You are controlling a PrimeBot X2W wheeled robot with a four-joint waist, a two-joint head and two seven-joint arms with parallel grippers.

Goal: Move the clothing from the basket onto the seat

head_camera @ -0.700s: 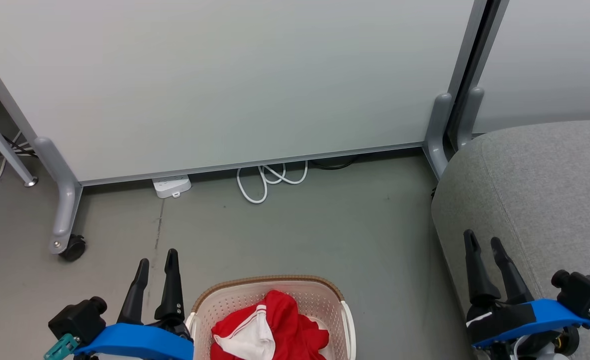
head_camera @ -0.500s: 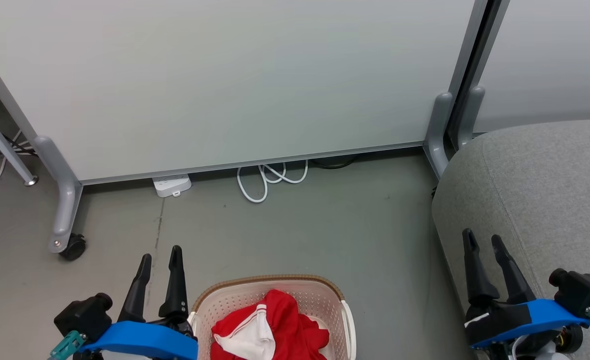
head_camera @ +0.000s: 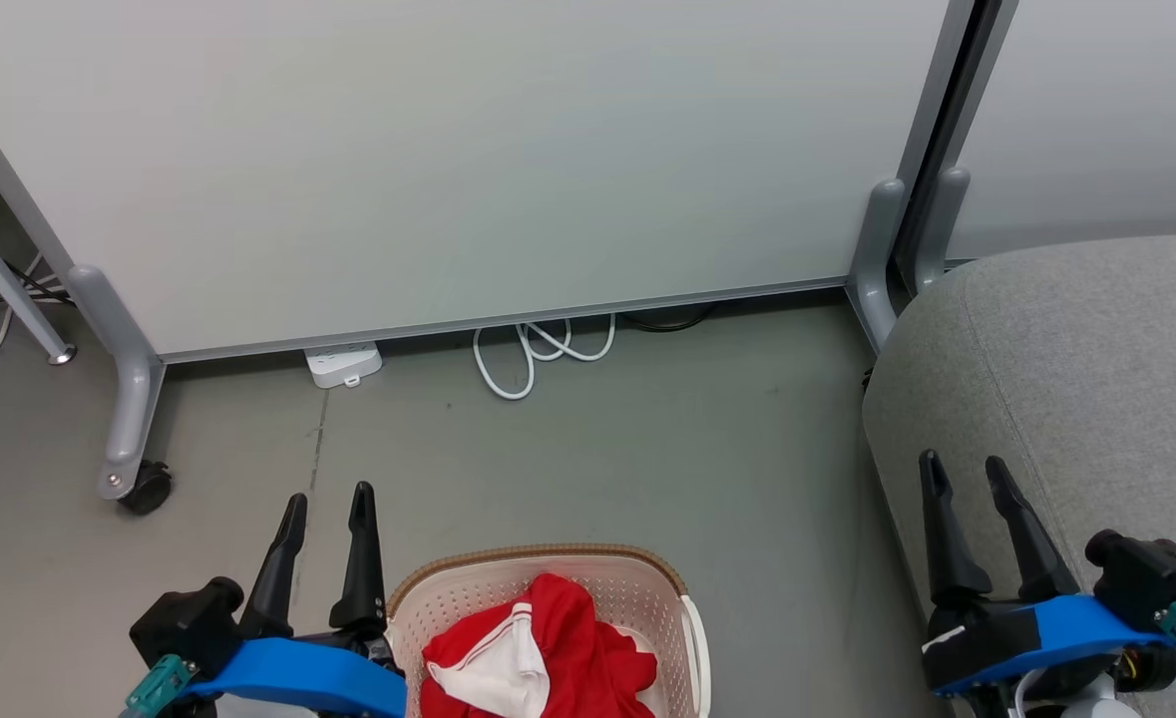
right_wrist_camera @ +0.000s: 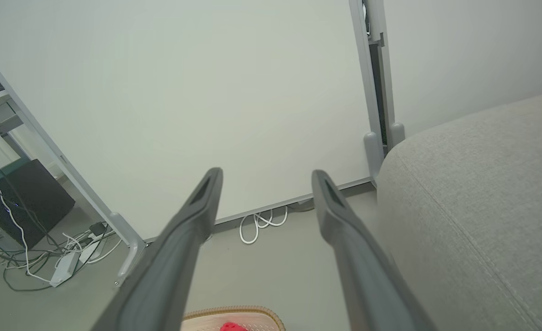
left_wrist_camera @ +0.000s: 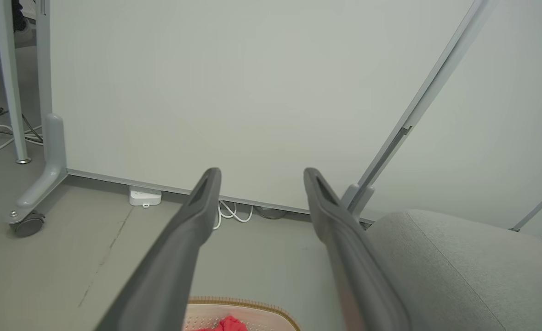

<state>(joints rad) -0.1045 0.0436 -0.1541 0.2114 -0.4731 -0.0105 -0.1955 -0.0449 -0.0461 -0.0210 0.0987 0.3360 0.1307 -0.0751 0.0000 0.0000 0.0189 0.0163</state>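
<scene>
The cream basket (head_camera: pixel 662 598) with its brown rim stands on the floor at the bottom centre of the head view, holding crumpled red clothing (head_camera: pixel 573 648) with a white striped panel on top. Just left of the basket, my left gripper (head_camera: pixel 329 500) stands open and holds nothing. At the lower right my right gripper (head_camera: pixel 962 464) is open too, over the front-left corner of the grey seat (head_camera: pixel 1096 359). The left wrist view catches the basket rim (left_wrist_camera: pixel 243 303), a scrap of red clothing (left_wrist_camera: pixel 227 324) and the seat (left_wrist_camera: pixel 459 266). The right wrist view has the rim (right_wrist_camera: pixel 234 312) and seat (right_wrist_camera: pixel 482 184).
A pale partition panel (head_camera: pixel 448 150) on grey legs, one with a castor (head_camera: pixel 144 489), closes off the far side. A white power strip (head_camera: pixel 343 364) and looped white cable (head_camera: pixel 538 354) lie at its foot. Bare grey floor (head_camera: pixel 597 459) stretches between basket and panel.
My left gripper has shifted a little right toward the basket and up the picture. The right gripper has barely moved. The camera has shifted slightly.
</scene>
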